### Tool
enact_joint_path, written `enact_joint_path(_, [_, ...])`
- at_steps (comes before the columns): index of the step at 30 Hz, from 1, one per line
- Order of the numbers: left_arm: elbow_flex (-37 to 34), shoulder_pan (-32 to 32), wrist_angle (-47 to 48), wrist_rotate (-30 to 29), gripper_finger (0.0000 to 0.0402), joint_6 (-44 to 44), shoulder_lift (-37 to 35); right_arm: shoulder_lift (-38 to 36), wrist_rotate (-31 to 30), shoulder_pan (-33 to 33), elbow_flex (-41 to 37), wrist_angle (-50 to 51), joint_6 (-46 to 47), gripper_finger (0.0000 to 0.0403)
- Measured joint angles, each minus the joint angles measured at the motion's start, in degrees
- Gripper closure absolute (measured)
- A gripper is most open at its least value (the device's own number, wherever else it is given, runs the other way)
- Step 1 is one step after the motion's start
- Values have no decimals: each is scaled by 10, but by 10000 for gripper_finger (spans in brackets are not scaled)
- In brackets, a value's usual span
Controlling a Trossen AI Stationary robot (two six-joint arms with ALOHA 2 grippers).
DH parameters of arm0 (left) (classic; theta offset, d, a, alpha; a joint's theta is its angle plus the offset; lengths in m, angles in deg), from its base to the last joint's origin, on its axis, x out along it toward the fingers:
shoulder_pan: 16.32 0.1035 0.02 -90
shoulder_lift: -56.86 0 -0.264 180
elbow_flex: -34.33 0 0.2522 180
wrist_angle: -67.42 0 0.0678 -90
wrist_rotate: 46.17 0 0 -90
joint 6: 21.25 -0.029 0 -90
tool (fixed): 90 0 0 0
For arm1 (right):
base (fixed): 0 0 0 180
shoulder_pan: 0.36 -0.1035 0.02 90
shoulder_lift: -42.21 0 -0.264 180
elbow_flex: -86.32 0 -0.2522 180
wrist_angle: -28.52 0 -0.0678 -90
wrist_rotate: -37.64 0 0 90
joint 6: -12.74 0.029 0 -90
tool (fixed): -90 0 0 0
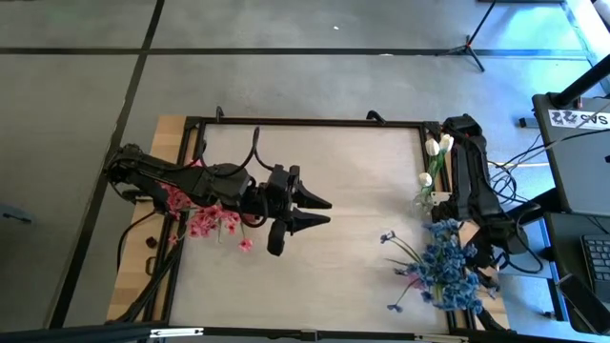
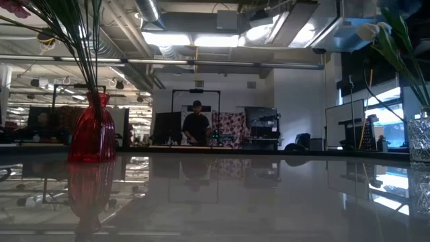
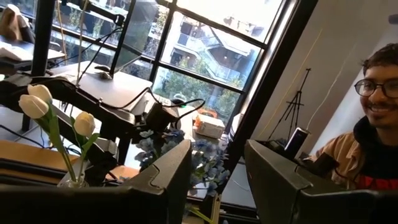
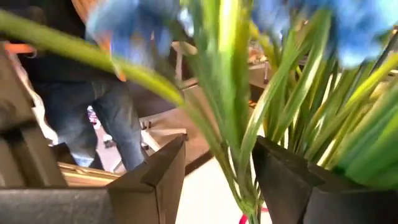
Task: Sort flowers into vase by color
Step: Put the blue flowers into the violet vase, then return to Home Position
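Pink flowers (image 1: 205,221) stand by their stems (image 2: 84,47) in a red vase (image 2: 92,131) at the table's left, under my left arm. My left gripper (image 1: 328,211) hovers open over the table's middle, pointing right, with nothing between its fingers (image 3: 174,168). White flowers (image 1: 438,146) stand in a clear vase (image 2: 420,138) at the far right. Blue flowers (image 1: 448,272) spread at the near right. My right gripper (image 4: 219,143) is open beside them, with their green stems (image 4: 239,168) in the gap between its fingers. My right gripper has the blue flowers' green stems (image 4: 242,186) between its open fingers, close to one finger (image 4: 273,168). Whether that finger touches the stems I cannot tell. The stems stand upright across the gap.
The black frame (image 1: 305,122) rims the table. A tripod (image 1: 472,43) stands on the floor beyond the far edge, and a desk with a laptop (image 1: 581,162) is to the right. One person (image 3: 373,124) sits past the right side; another (image 4: 106,118) stands nearby.
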Motion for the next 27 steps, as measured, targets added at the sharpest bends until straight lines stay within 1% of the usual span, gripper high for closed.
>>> enact_joint_path(3, [0,0,0,0,256,-2,0,0,7,0,28,35,0,220])
enact_joint_path(5, [0,0,0,0,256,-2,0,0,8,0,47,84,8,220])
enact_joint_path(8, [0,0,0,0,256,-2,0,0,12,0,74,158,51,220])
enact_joint_path(12, [0,-1,0,0,256,-2,0,0,31,0,106,246,109,220])
enact_joint_path(16, [0,-2,0,0,256,-2,0,0,63,0,140,317,155,220])
enact_joint_path(27, [0,-2,0,0,256,-2,0,0,152,0,231,467,265,220])
